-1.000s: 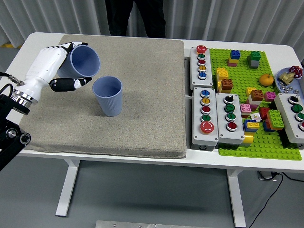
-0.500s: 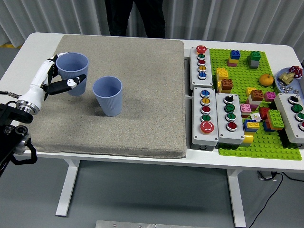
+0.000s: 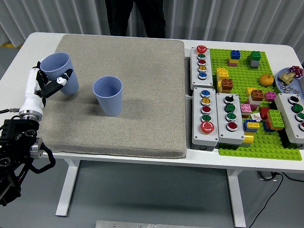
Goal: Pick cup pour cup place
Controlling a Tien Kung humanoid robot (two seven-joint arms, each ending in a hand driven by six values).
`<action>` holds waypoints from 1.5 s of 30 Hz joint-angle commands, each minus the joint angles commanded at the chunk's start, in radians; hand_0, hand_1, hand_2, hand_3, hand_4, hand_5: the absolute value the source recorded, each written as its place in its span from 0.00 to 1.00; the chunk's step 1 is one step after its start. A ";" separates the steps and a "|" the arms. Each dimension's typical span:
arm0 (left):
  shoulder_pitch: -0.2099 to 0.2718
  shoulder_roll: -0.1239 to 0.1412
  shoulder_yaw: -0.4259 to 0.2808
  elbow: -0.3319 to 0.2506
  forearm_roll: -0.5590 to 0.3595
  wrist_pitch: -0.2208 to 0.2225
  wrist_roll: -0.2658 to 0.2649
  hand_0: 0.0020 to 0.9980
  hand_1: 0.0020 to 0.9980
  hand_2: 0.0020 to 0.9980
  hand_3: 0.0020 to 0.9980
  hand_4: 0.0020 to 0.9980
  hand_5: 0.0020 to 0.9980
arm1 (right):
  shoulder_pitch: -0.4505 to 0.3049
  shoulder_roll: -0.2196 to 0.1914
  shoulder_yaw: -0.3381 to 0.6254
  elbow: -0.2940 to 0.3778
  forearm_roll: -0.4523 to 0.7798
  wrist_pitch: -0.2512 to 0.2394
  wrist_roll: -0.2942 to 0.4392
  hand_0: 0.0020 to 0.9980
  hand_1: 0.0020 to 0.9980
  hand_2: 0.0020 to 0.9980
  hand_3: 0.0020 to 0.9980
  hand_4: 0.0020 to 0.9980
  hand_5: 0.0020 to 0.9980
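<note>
White table (image 3: 142,159) runs along the near edge, and a big grey mat (image 3: 118,123) covers most of its left part. Down at the near left corner is the robot's black left arm (image 3: 16,152). It reaches up over the left edge of the mat. Its white left hand (image 3: 40,85) has its fingers wrapped tight around a blue cup (image 3: 59,73). That cup is near the left edge of the mat, tipped a little to the left, with its open top facing up. I cannot tell if the cup touches the mat.

A second blue cup (image 3: 108,96) stands up straight on the mat, a bit to the right of the held one. The two cups are apart.

On the right part of the table are grey button boxes (image 3: 216,111) with red, green, blue and yellow buttons. Beside them is a green block board (image 3: 259,142) with many coloured blocks on it. A small orange fruit (image 3: 267,79) sits near the far right side of the board.

At the far edge of the table stands a person in dark clothes (image 3: 135,16).
</note>
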 joint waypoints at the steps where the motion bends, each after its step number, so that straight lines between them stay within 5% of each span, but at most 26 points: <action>1: 0.000 -0.002 -0.001 0.000 0.006 0.009 -0.003 0.50 0.53 0.56 0.56 0.61 0.00 | 0.000 0.000 0.000 0.000 0.000 0.000 0.000 0.75 0.72 0.74 0.64 0.18 0.42; 8: 0.006 -0.058 -0.030 0.052 0.067 0.064 -0.056 0.49 0.55 0.57 0.57 0.62 0.00 | 0.003 0.001 0.002 0.000 -0.004 0.002 -0.002 0.75 0.72 0.73 0.64 0.18 0.41; 29: 0.002 -0.072 -0.035 0.150 0.083 0.052 -0.060 0.49 0.55 0.57 0.57 0.63 0.00 | 0.004 0.001 0.003 0.000 -0.005 0.002 -0.002 0.75 0.72 0.73 0.64 0.19 0.42; 35: 0.006 -0.081 -0.032 0.165 0.076 0.051 -0.080 0.48 0.55 0.56 0.56 0.65 0.03 | 0.001 0.004 0.002 0.000 -0.005 0.002 -0.002 0.75 0.72 0.74 0.64 0.19 0.42; 36: 0.008 -0.082 -0.033 0.164 0.079 0.050 -0.081 0.49 0.54 0.57 0.57 0.73 0.12 | 0.000 0.004 0.002 0.000 -0.005 0.002 -0.002 0.75 0.72 0.74 0.64 0.19 0.42; 41: 0.013 -0.081 -0.038 0.154 0.132 0.006 -0.061 0.49 0.54 0.57 0.57 0.73 0.12 | -0.002 0.004 0.003 0.000 -0.008 0.004 -0.002 0.75 0.72 0.74 0.64 0.19 0.42; 42: 0.014 -0.081 -0.041 0.151 0.149 -0.008 -0.052 0.60 0.67 0.77 0.83 0.88 0.31 | -0.003 0.004 0.003 0.000 -0.008 0.004 -0.003 0.75 0.72 0.74 0.64 0.19 0.42; 45: 0.015 -0.081 -0.046 0.147 0.176 -0.028 -0.037 0.60 0.67 0.77 0.83 0.88 0.31 | -0.004 0.005 0.003 0.000 -0.008 0.004 -0.002 0.75 0.72 0.74 0.64 0.19 0.42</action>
